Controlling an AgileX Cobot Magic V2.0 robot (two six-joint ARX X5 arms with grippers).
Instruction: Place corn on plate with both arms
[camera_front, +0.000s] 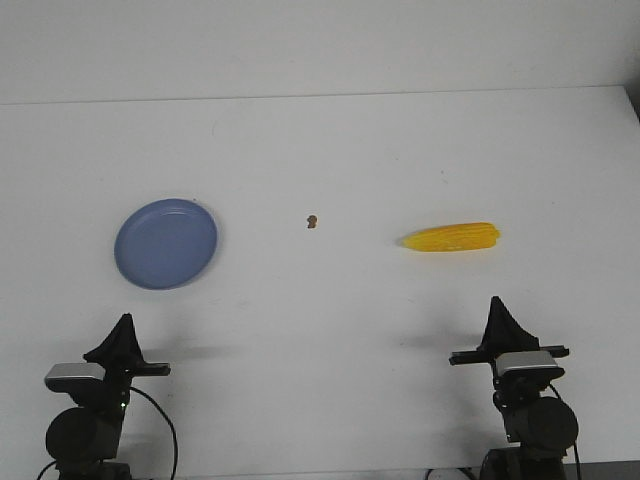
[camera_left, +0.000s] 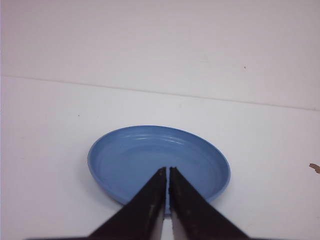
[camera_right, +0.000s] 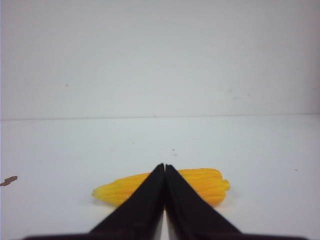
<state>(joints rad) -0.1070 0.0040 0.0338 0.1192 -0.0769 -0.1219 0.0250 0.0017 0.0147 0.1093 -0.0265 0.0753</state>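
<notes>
Both end effectors pinched (low), left end effector (camera_front: 124, 322), right end effector (camera_front: 497, 304)

My table (camera_front: 320, 150) is plain white, and the wall behind it is the same pale white-grey. The plate (camera_front: 166, 243) is a solid periwinkle blue, with faint concentric rings showing inside it in the left wrist view. The corn (camera_front: 452, 237) is bright yellow, shading to orange along its rows of ribbed kernels. A tiny speck (camera_front: 312, 221) is brown. My 2 grippers (left (camera_left: 167, 170), right (camera_right: 164, 166)) are matte black.
</notes>
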